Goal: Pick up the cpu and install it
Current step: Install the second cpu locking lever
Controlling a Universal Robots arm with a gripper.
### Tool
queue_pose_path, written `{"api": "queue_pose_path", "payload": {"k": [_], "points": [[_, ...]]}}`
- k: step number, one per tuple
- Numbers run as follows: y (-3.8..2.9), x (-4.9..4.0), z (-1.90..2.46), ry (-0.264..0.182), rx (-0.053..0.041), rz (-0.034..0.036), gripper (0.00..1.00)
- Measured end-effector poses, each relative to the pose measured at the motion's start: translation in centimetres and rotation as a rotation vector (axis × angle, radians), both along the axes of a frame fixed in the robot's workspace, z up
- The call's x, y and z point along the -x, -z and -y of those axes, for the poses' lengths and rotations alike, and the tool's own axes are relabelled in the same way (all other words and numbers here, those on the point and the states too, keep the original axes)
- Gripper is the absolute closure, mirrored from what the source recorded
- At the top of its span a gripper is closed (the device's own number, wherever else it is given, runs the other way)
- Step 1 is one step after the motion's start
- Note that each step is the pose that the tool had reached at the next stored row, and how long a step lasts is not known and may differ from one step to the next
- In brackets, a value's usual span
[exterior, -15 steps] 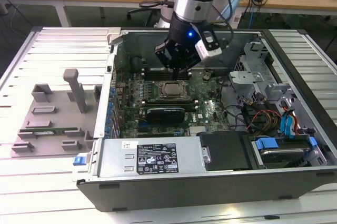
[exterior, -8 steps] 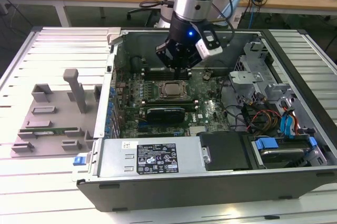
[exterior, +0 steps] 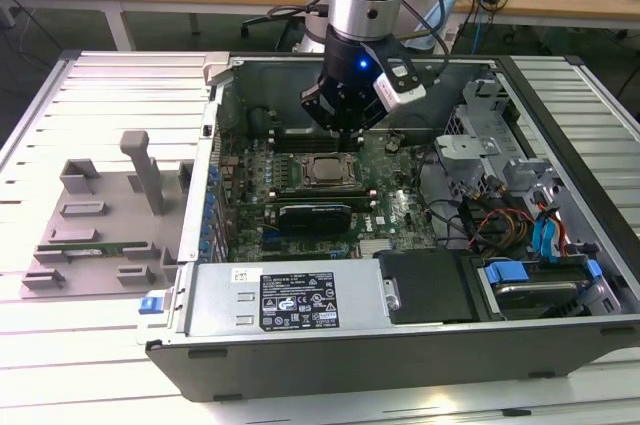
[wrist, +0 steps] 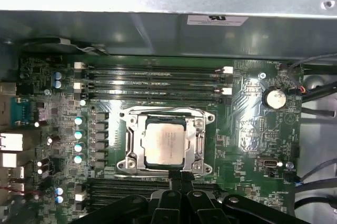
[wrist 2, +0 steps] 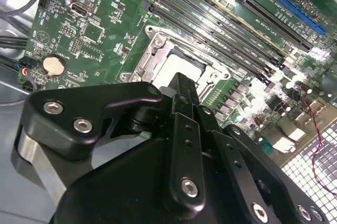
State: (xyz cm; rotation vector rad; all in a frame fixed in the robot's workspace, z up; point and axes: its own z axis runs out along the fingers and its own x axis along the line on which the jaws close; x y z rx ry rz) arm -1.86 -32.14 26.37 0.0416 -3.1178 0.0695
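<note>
First wrist view: cpu (wrist: 164, 142) seated in socket (wrist: 165, 139); fingers (wrist: 181, 177) pressed together, empty.

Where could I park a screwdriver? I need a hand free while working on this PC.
Free: the slatted table behind the grey fixture tray, and the slats in front of it. Crowded: inside the case, with the gripper over the cpu.

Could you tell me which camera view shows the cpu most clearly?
The first wrist view: the cpu lies flat in its socket, its whole metal top facing the camera. In the second wrist view the gripper covers part of the cpu. In the exterior view the cpu is a small square below the gripper.
</note>
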Motion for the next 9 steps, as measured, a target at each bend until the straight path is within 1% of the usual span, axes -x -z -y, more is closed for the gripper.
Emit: {"api": "queue_pose_path", "payload": {"k": [9], "points": [[0.0, 0.01, 0.0, 0.0, 0.0, 0.0037, 0.89]]}}
